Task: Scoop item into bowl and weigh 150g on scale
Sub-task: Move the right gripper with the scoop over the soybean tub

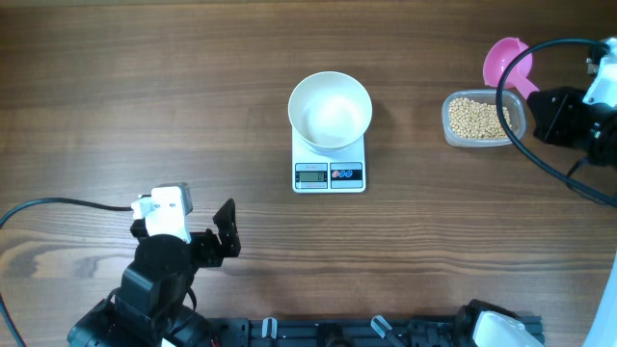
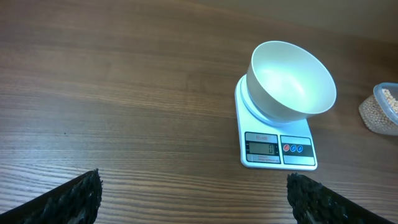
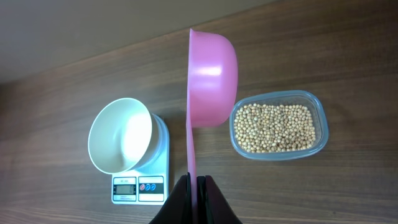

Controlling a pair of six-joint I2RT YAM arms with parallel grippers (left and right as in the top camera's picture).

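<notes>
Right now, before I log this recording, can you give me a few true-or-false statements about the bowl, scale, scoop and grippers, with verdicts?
1. The bowl stands on the scale. True.
2. The bowl holds beans. False: it is empty; the beans lie in the clear tub beside the scale.
3. The right gripper is shut on the handle of the pink scoop. True.
4. The left gripper grips the bowl's rim. False: it is open, holds nothing and is apart from the scale.
</notes>
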